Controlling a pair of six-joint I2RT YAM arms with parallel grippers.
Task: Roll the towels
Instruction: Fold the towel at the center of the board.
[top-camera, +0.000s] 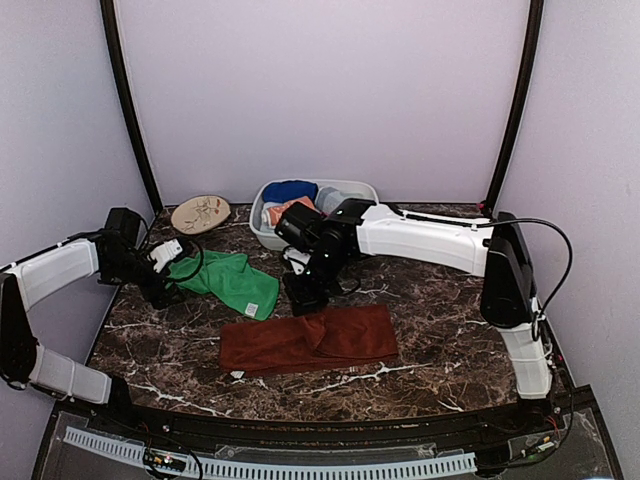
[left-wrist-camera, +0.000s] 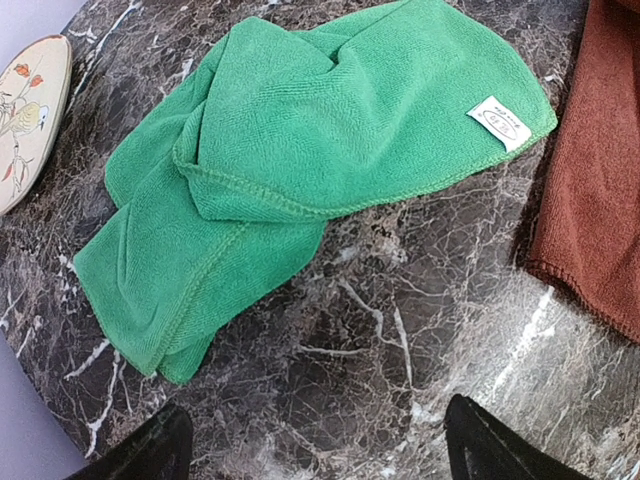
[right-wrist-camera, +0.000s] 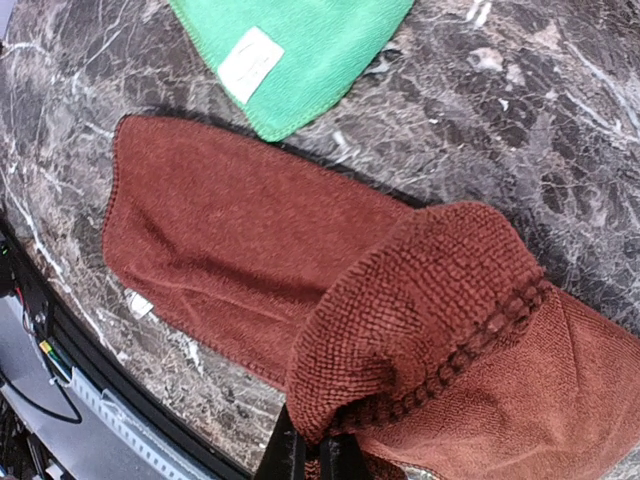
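**Top external: right gripper (top-camera: 305, 297) nips the brown towel (top-camera: 345, 338), left gripper (top-camera: 160, 288) hangs wide**

The table (top-camera: 440, 320) is dark marble. Its 3 o'clock side is bare apart from the right arm reaching across above it, so that is the open room for sweeping cloth.

The brown towel lies lengthwise from 9 to 3 at the table's 6 o'clock. Its near long side runs close to the table's front edge. I judge a roll pushed toward 6 has little margin, while one toward 12 has more. About midway along, the cloth is humped into a fold. The right wrist view shows closed fingers (right-wrist-camera: 288, 462) pinching that fold, probably to double the towel over or start the roll.

The green towel (top-camera: 230, 280) sits crumpled at 10 o'clock, not yet spread. Its corner with the tag (left-wrist-camera: 498, 122) points to 5 o'clock and ends just beside the brown towel's far left corner. It needs flattening, and the marble at its 6 o'clock side is free for that.

The basin (top-camera: 262, 228) stands at 12 o'clock behind the right wrist and holds the orange towel (top-camera: 290, 208) and a blue cloth (top-camera: 290, 190).

The plate (top-camera: 200, 213) rests at 11 o'clock, near the back edge and out of the working lane.

The left gripper hovers at the green towel's 9 o'clock side. Its fingers (left-wrist-camera: 150, 450) are spread wide with only marble between them.
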